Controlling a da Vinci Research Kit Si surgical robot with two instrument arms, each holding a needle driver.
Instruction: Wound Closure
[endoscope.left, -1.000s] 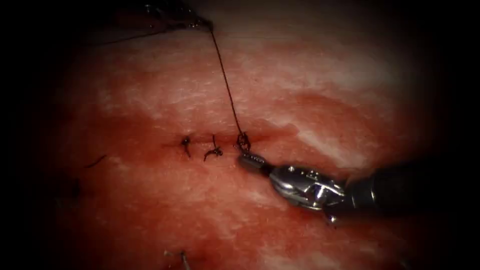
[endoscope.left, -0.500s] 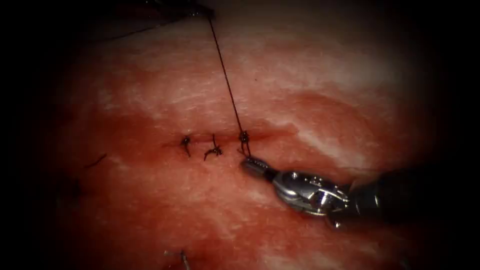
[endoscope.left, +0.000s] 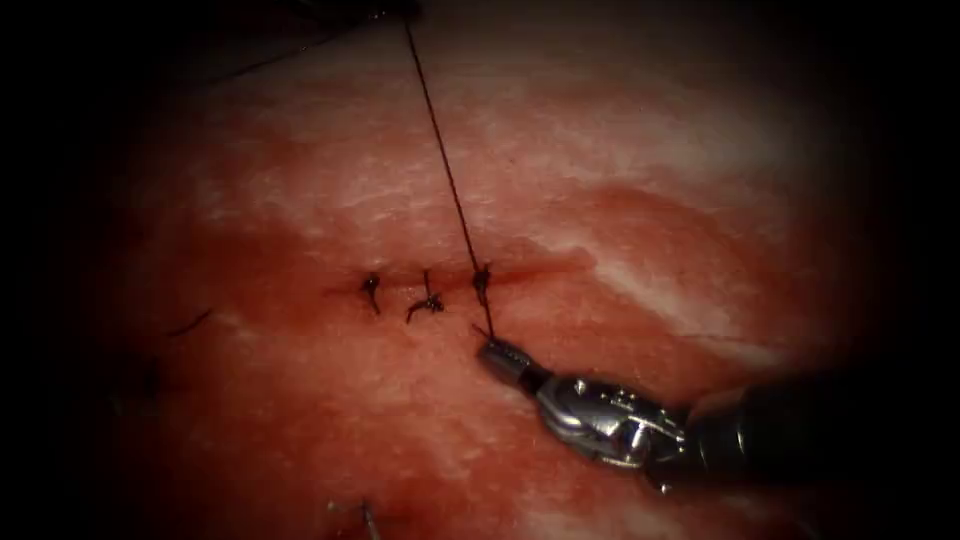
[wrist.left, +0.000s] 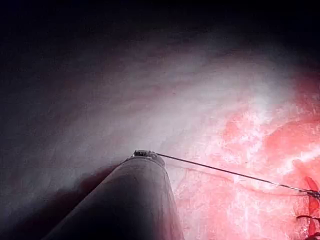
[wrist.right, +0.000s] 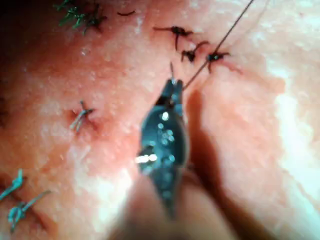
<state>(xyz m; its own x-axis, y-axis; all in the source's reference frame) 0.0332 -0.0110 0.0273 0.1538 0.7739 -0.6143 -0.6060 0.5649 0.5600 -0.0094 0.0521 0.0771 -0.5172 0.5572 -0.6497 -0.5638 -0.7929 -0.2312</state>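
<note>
My right arm's silver needle driver (endoscope.left: 492, 349) has drawn back down and away from the cut, its jaws clamped shut on the short tail of the dark thin thread (endoscope.left: 445, 165) just below the rightmost knot (endoscope.left: 482, 277). The long strand runs taut from that knot up to my left tool (wrist.left: 144, 153), which grips its far end. Two earlier knotted stitches (endoscope.left: 400, 292) sit leftward along the cut in the pink, wet tissue (endoscope.left: 640, 200). I cannot see the needle.

A green thread tuft (wrist.right: 77, 16), a grey stitch (wrist.right: 80, 117) and 2 teal stitches (wrist.right: 20, 210) lie well apart.
</note>
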